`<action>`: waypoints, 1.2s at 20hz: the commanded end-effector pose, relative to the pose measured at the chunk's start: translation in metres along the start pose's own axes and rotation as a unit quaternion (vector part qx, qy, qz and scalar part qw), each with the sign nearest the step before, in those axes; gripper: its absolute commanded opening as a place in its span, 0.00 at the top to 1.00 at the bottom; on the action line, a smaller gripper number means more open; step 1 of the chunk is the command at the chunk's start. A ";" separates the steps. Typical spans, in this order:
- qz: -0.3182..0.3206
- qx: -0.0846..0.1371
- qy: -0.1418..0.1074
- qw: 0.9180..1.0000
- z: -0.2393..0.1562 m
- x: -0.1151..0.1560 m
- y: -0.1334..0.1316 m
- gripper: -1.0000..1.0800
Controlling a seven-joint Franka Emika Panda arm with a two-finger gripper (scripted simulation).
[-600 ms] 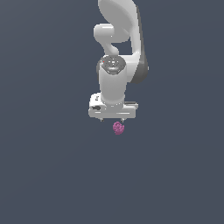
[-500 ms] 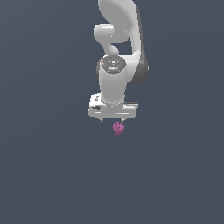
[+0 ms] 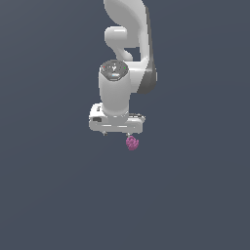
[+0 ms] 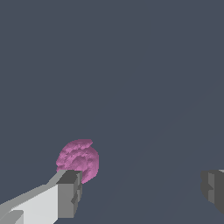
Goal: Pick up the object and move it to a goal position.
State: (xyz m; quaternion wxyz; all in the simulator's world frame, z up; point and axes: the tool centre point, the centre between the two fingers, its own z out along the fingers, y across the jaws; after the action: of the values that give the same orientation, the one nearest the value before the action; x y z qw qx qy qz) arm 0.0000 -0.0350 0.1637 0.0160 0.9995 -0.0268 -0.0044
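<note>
The object (image 3: 132, 143) is a small magenta-pink bumpy blob on the flat grey floor. In the exterior view it lies just below the white gripper (image 3: 116, 133), under the hand's end on the exterior view's right. In the wrist view the object (image 4: 78, 159) sits right by one grey fingertip (image 4: 68, 192), partly covered by it. The other fingertip (image 4: 213, 187) is far off across the gap. The gripper (image 4: 140, 187) is open wide and holds nothing. I cannot tell whether the near finger touches the blob.
The white arm (image 3: 122, 73) rises above the hand in the exterior view. All around is a plain dark grey floor (image 3: 195, 195), with no other objects, walls or edges in view. No goal marker shows.
</note>
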 end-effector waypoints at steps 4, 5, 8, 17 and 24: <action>0.000 0.000 0.000 1.000 0.002 -0.001 -0.003 0.04; 0.000 0.001 0.001 1.000 0.004 -0.001 -0.005 0.04; 0.001 0.003 0.001 1.000 0.012 -0.004 -0.014 0.04; 0.008 0.013 0.003 1.000 0.053 -0.025 -0.058 0.04; 0.010 0.016 0.004 1.000 0.067 -0.034 -0.073 0.04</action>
State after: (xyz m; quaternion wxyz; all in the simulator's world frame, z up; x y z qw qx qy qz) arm -0.0301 0.0360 0.0967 0.0006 0.9993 -0.0362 -0.0007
